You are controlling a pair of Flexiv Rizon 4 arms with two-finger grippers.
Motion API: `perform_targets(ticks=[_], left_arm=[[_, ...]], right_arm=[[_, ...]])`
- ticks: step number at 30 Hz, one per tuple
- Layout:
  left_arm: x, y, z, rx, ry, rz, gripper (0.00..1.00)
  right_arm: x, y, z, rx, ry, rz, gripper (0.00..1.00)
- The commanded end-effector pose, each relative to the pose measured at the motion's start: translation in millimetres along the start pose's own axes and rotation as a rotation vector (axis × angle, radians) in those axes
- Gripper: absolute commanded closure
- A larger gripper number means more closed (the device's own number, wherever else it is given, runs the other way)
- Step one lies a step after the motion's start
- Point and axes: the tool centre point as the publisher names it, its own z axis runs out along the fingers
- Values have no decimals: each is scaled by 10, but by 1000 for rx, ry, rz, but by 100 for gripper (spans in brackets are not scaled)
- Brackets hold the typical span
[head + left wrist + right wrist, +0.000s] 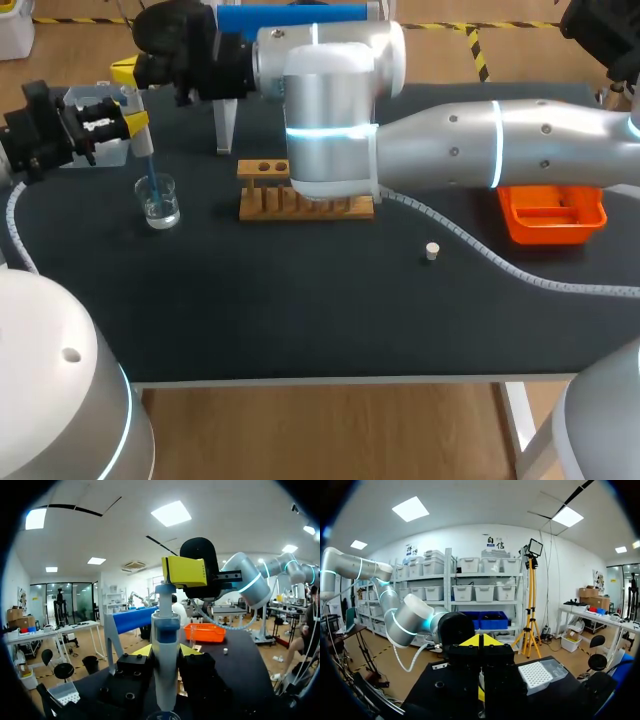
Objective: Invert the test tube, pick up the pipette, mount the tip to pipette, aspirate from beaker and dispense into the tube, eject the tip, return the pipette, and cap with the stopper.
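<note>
The left arm comes in low over the counter's left edge. The left fingers clamp the pipette, which stands upright with its blue tip in the beaker. The right fingers, seemingly pressed together, sit just over its top.

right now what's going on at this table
The left gripper holds the pipette upright, with its blue tip down in the beaker of clear liquid. The right gripper, reaching across from the other side, sits shut at the top of the pipette's plunger. The stopper lies loose on the table, so capping is not yet done.
</note>
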Motion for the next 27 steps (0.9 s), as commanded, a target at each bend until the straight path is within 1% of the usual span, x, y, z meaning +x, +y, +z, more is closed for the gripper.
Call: perform_targets(ticks=[1, 15, 17, 20, 25, 27], left_arm=[[-3, -20, -4, 4, 1, 1, 100], [-3, -20, -4, 4, 1, 1, 100], [-3, -20, -4, 4, 1, 1, 100], [-3, -20, -4, 4, 1, 1, 100], [-3, -20, -4, 4, 1, 1, 100], [-3, -20, -4, 4, 1, 1, 100]], right_arm=[[6, -65, 29, 1, -3, 2, 100], [25, -215, 37, 15, -2, 24, 100], [-18, -237, 55, 18, -2, 27, 100], [18, -263, 40, 22, -2, 31, 100], [5, -311, 68, 32, 2, 37, 100], [41, -294, 53, 34, 2, 38, 100]])
